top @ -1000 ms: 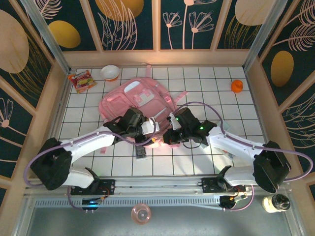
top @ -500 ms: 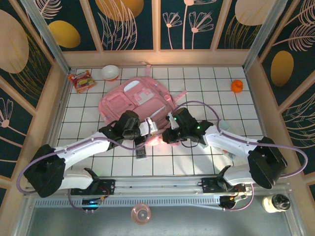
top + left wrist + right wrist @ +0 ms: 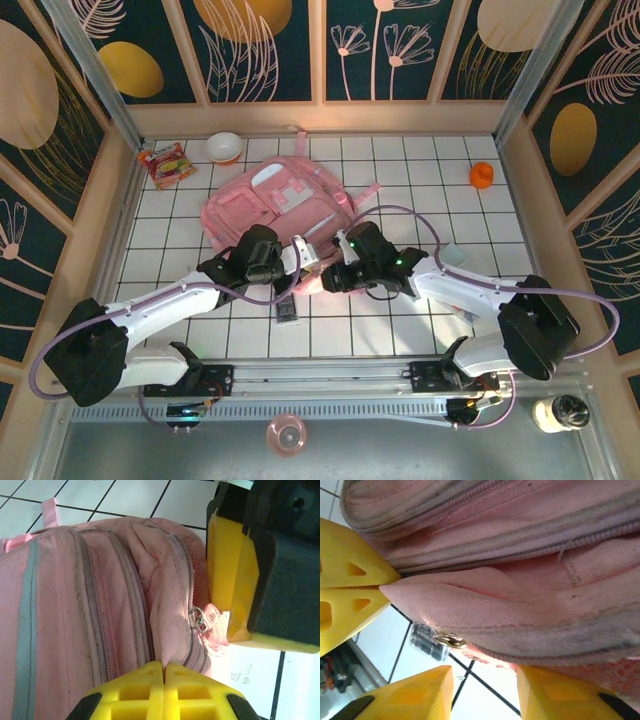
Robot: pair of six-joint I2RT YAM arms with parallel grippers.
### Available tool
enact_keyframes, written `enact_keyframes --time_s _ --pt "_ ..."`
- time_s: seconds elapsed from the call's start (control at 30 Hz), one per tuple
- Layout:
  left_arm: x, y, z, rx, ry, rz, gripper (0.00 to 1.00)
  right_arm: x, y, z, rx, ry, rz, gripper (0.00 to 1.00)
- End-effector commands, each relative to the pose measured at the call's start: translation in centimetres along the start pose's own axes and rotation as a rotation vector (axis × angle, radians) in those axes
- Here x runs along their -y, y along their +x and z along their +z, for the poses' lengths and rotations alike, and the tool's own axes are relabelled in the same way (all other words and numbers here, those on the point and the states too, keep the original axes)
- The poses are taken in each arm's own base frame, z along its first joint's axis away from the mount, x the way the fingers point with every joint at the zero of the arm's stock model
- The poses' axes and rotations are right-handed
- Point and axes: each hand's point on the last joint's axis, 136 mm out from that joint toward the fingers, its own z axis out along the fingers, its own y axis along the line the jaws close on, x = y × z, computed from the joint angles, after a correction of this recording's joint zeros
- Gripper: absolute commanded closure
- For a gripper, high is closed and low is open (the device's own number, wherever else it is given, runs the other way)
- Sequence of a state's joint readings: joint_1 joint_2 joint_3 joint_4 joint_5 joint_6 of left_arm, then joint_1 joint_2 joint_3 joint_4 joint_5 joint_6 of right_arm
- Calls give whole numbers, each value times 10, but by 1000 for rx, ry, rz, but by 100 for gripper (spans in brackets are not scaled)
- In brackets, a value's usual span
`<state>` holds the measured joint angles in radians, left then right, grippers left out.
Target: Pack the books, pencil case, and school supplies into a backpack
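Table: white tiles with dark grid lines, the table [image 3: 420, 180] fenced by wood-framed panels painted with plants, as I see it from the top camera.
Backpack: the pink backpack [image 3: 275, 200] lies flat at mid-table, nearer the far edge, left of centre.
Grippers from above: my left gripper [image 3: 300, 272] and right gripper [image 3: 326, 280] meet nose to nose at the backpack's near end.
Calculator: the dark grey calculator [image 3: 287, 312] sits on the tiles just nearer the near edge than that meeting point.
Pencil case: a pale mint bit of the pencil case [image 3: 455, 255] shows beside my right forearm, toward the right edge.
Other items: snack packet [image 3: 163, 163] and bowl [image 3: 223, 147] by the far-left corner, small orange thing [image 3: 481, 175] by the far-right corner.
Left wrist view: left gripper [image 3: 164, 680] is clamped tight, its yellow fingers pinching the backpack [image 3: 100, 605] fabric; the zipper pull [image 3: 200, 620] hangs just beyond, with the right gripper's yellow finger [image 3: 232, 580] beside it.
Right wrist view: right gripper [image 3: 485, 680] stands parted with nothing between the jaws; the zipper pull [image 3: 447, 640] dangles just above the gap, the calculator [image 3: 427, 642] lies behind it, and a fold of backpack [image 3: 520, 555] is nipped by the left gripper's fingers [image 3: 350, 590].
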<state>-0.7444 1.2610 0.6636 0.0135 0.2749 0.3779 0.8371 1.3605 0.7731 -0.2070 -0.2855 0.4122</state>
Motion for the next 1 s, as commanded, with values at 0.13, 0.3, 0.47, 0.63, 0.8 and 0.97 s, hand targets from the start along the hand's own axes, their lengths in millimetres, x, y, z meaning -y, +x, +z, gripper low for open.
enact_keyframes --time_s 0.13,0.3,0.47,0.63,0.8,0.97 --pt "-11 -29 -7 119 -23 -61 100 -3 -17 -16 95 142 -228 55" --pt "-3 -32 -5 189 103 -237 100 -6 -10 -42 162 116 -413 53" --pt "0 -35 -2 209 146 -334 100 -2 -4 -62 270 101 -570 52" --pt "0 -37 -3 218 152 -349 100 -5 -2 -63 353 98 -678 45" --pt "-3 -41 -5 227 143 -357 100 -15 -16 -59 419 107 -690 46" --pt "-4 -45 -7 239 145 -358 100 -23 -26 -50 466 107 -682 46"
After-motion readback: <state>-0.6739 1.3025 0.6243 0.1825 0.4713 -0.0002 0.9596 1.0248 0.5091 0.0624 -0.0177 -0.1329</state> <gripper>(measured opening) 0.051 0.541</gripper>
